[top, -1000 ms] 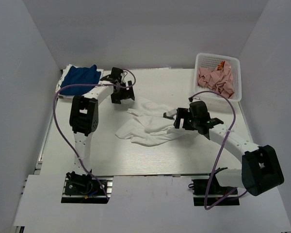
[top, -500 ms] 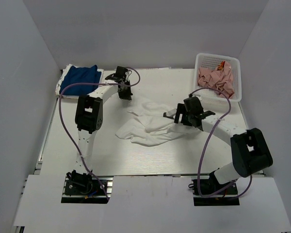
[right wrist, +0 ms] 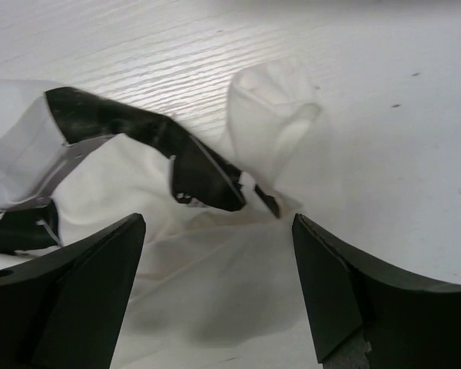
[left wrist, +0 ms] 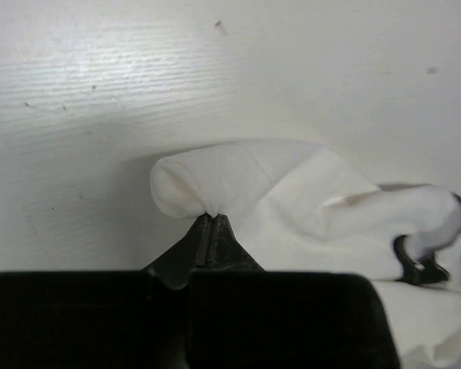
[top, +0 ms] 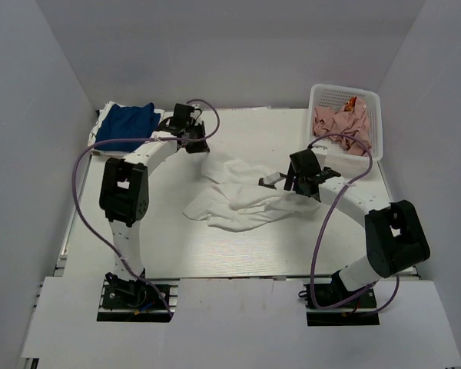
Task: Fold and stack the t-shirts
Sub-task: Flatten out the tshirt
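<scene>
A crumpled white t-shirt lies in the middle of the table. My left gripper sits at its far left end. In the left wrist view that gripper is shut on a rolled fold of the white t-shirt. My right gripper hangs over the shirt's right end. Its jaws stand wide open above the white cloth, with a dark label patch just ahead of them. A folded blue t-shirt rests on a white one at the far left corner.
A white mesh basket holding pink cloth stands at the back right, close behind the right arm. Purple cables loop beside both arms. Grey walls close in the table on three sides.
The left gripper has closed on a fold at the shirt's far left end. The right arm has swung its elbow back toward the basket, and its gripper has shifted slightly farther back.
</scene>
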Controlling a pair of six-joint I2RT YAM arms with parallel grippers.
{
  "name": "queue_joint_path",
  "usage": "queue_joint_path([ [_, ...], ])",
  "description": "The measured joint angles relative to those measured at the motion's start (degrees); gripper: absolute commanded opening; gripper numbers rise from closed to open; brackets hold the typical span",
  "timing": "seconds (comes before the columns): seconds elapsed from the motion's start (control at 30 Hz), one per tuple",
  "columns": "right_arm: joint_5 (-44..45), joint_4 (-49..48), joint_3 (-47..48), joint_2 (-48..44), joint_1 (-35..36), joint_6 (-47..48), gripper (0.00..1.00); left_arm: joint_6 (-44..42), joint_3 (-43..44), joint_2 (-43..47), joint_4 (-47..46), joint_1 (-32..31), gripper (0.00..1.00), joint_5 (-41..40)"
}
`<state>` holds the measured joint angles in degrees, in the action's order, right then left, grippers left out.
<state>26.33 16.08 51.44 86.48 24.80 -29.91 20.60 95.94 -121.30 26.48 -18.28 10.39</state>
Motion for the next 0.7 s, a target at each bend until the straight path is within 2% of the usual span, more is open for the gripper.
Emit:
queue_joint_path([
  [0.1, 3.45, 1.29, 0.00, -0.28, -0.20, -0.48, 0.85, -0.15, -5.27, 9.09, -3.85, -0.07, 0.00, 1.05],
  [0.17, 5.18, 2.29, -0.02, -0.07, -0.42, -1.31, 0.85, -0.20, -6.38, 11.82, -5.25, -0.13, 0.00, 1.27],
  [0.2, 5.90, 2.69, 0.00, 0.28, -0.52, -1.75, 0.81, -0.20, -7.04, 13.62, -6.16, -0.20, 0.00, 1.46],
  [0.23, 6.80, 3.41, 0.02, 0.68, -0.68, -2.47, 0.66, -0.22, -7.67, 15.10, -6.97, -0.24, 0.00, 1.62],
  [0.27, 6.91, 3.56, 0.09, 1.79, -0.85, -2.49, 0.66, -0.22, -8.24, 16.35, -7.56, -0.24, 0.00, 1.73],
  [0.3, 6.88, 3.76, 0.13, 2.89, -1.14, -2.91, 0.47, -0.22, -8.55, 17.40, -7.80, -0.24, 0.00, 2.03],
  [0.33, 6.80, 3.87, 0.24, 3.98, -1.25, -2.82, 0.39, -0.22, -8.76, 18.10, -8.13, -0.24, 0.00, 2.32],
  [0.37, 6.45, 3.93, 0.37, 4.94, -1.40, -2.91, 0.21, -0.28, -8.92, 18.58, -8.52, -0.28, 0.00, 2.54],
  [0.43, 5.66, 4.22, 0.96, 6.10, -1.53, -2.84, 0.11, -0.55, -8.96, 18.86, -8.68, -0.35, 0.00, 2.86],
  [0.5, 4.79, 4.55, 1.99, 5.68, -1.53, -2.14, 0.06, -0.90, -8.94, 18.93, -8.61, -0.33, 0.00, 3.19],
  [0.57, 3.23, 4.46, 3.08, 3.56, -1.53, -1.03, 0.06, -1.27, -8.81, 19.26, -8.20, -0.33, 0.00, 3.39],
  [0.7, -0.92, 4.09, 6.25, -6.23, -1.51, 2.32, 0.04, -1.99, -7.82, 22.43, -5.86, -0.33, 0.00, 2.36],
])
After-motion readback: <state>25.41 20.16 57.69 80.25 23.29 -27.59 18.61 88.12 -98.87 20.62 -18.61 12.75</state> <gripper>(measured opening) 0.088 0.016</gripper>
